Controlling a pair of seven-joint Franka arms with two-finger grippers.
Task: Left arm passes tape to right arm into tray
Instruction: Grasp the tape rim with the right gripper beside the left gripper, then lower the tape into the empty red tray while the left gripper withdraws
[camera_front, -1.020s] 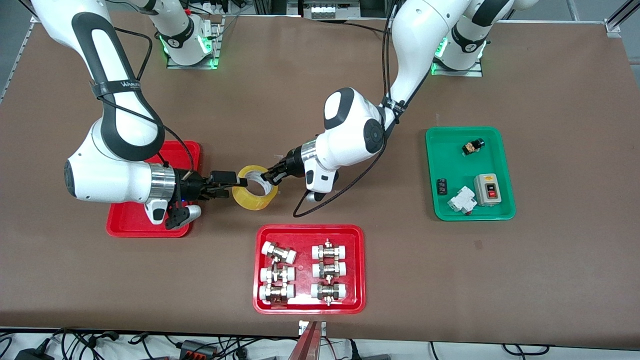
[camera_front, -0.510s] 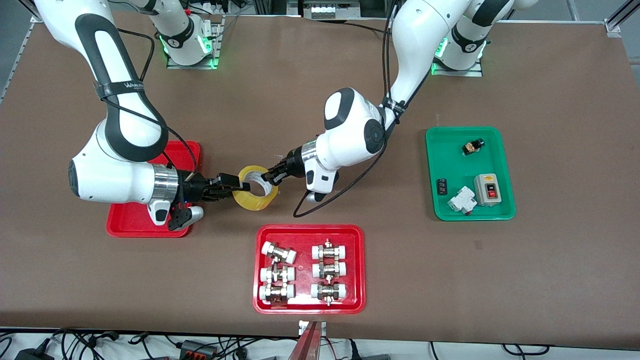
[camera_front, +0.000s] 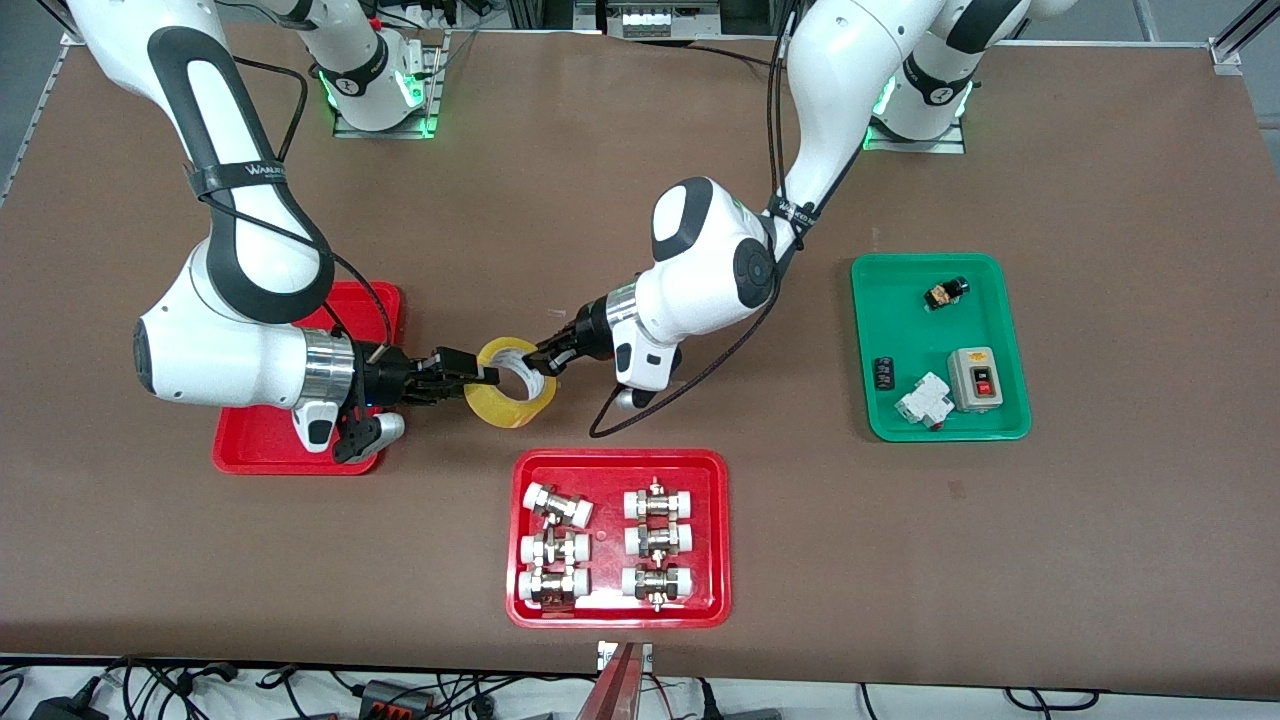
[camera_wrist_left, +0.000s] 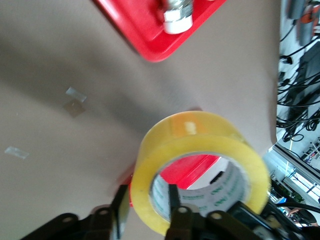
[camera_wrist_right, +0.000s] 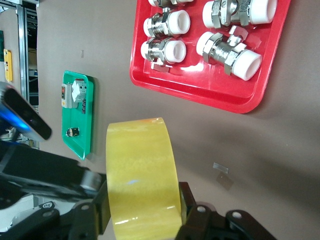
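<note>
This is a robotics lab or test workshop. Two white robot arms are bolted on metal base plates with green status lights to a wide brown table. Sorted parts sit in plastic trays: metal pipe fittings with white caps in a red tray, and electrical switches and a breaker in a green tray. Loose cables and power adapters run along the table's nearer edge, with aluminium framing at its corners.

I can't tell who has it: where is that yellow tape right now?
The tape is up over bare table between the plain red tray and the fittings tray, with both the left gripper and right gripper on it.
</note>
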